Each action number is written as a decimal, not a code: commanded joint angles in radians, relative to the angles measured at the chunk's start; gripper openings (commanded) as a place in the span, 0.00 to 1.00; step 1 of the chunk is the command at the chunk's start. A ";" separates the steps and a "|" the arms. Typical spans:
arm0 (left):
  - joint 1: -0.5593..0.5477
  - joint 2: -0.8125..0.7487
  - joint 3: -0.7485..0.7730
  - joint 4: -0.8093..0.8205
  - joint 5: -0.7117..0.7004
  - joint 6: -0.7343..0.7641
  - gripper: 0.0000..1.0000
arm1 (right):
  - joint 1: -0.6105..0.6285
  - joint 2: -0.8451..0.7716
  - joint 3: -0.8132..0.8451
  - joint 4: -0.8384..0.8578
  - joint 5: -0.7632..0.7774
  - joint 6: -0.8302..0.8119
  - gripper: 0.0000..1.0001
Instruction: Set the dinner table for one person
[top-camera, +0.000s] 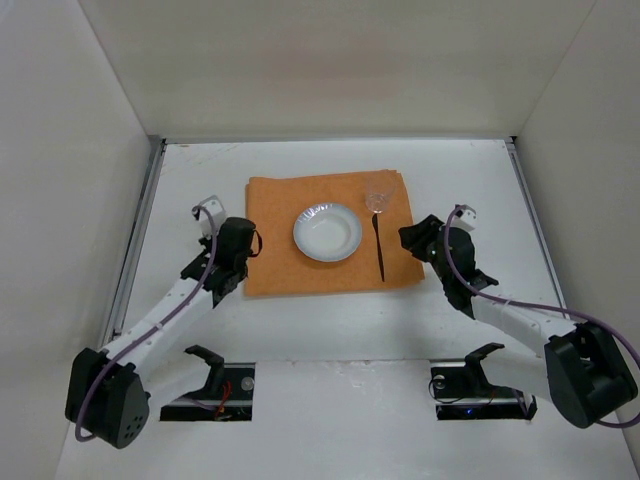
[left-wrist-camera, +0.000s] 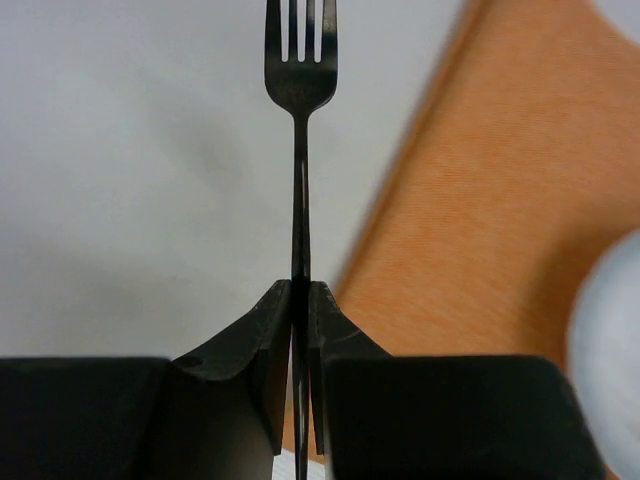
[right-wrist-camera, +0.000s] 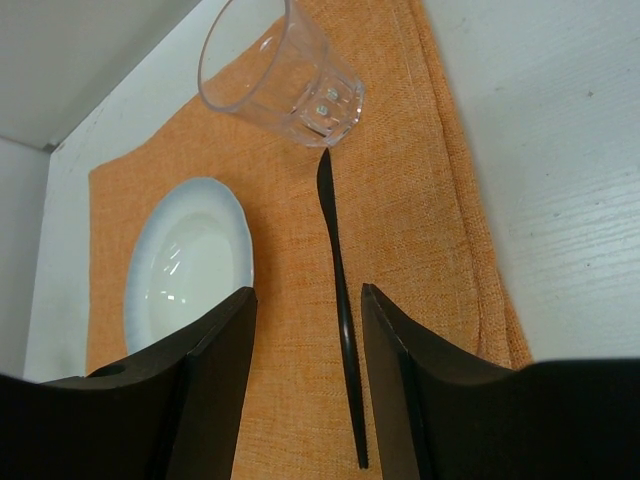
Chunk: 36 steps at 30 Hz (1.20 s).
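An orange mat (top-camera: 280, 260) lies on the white dinner table (top-camera: 300, 330). On the mat are a white plate (top-camera: 327, 232), a clear glass (top-camera: 380, 195) and a black knife (top-camera: 379, 245) to the right of the plate. My left gripper (top-camera: 238, 245) is at the mat's left edge. In the left wrist view it (left-wrist-camera: 300, 290) is shut on the handle of a black fork (left-wrist-camera: 300, 60), tines pointing ahead above the table. My right gripper (top-camera: 410, 238) is open and empty above the mat's right side. In the right wrist view it (right-wrist-camera: 308, 292) straddles the knife (right-wrist-camera: 338, 270) from above, with the glass (right-wrist-camera: 285, 70) ahead and the plate (right-wrist-camera: 190, 265) to the left.
Metal rails run along the table's left side (top-camera: 135, 250) and right side (top-camera: 530, 220). White walls enclose the far end and both sides. The mat's edge (left-wrist-camera: 400, 220) and the blurred plate (left-wrist-camera: 610, 320) show right of the fork.
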 joint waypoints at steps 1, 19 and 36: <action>-0.108 0.051 0.104 0.045 -0.024 0.125 0.04 | 0.001 -0.001 0.027 0.065 0.027 -0.012 0.52; -0.246 0.319 0.021 0.470 0.187 0.330 0.05 | 0.001 0.025 0.036 0.066 0.026 -0.018 0.52; -0.200 0.459 0.010 0.450 0.207 0.257 0.06 | 0.006 0.032 0.039 0.066 0.018 -0.016 0.52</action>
